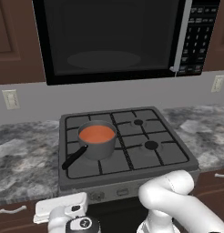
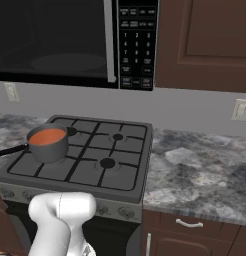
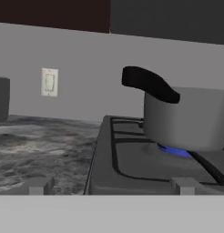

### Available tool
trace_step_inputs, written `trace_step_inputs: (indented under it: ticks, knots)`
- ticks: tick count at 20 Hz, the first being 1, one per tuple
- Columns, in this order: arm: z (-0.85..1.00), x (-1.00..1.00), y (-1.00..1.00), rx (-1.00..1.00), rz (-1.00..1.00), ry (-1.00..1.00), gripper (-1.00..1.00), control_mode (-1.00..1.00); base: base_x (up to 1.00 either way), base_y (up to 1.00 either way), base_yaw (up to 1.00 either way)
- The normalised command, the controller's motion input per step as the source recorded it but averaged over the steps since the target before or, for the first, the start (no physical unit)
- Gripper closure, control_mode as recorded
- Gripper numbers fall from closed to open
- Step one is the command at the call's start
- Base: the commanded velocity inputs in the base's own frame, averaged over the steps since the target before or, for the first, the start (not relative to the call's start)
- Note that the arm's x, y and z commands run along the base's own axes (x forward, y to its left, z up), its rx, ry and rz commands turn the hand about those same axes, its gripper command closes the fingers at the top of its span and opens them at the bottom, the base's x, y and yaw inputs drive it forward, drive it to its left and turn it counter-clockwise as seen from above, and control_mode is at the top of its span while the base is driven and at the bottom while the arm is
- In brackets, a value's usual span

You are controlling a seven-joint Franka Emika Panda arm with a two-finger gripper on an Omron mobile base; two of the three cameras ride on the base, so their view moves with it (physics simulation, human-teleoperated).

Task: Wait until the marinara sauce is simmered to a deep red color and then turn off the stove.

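A large black microwave hangs on the wall, its dark glass door taking up most of its front and a keypad of small buttons running down its right side beside a grey vertical handle. Dark brown wooden cabinets flank it, and the grey wall below carries pale outlets, one to the left and one to the right. A mottled grey stone tabletop stretches to both sides, with brown drawers below it bearing pale curved handles.
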Motion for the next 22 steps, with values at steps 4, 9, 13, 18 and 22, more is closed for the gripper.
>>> trace_step_inputs:
  ticks: [4, 9, 13, 18, 22]
  knots:
    - [-0.16, 0.0, -0.2, 0.02, -0.04, -0.01, -1.0, -1.0, 0.0, 0.0, 0.0]
    - [-0.2, 0.0, -0.18, 0.02, -0.08, -0.01, -1.0, -1.0, 0.0, 0.0, 0.0]
    - [-0.21, 0.0, -0.35, 0.04, -0.02, 0.0, -1.0, -1.0, 0.0, 0.0, 0.0]
    - [-0.33, 0.0, -0.07, 0.0, 0.0, 0.0, -1.0, -1.0, 0.0, 0.0, 0.0]
    - [-0.2, 0.0, 0.0, 0.0, 0.0, 0.0, -1.0, -1.0, 0.0, 0.0, 0.0]
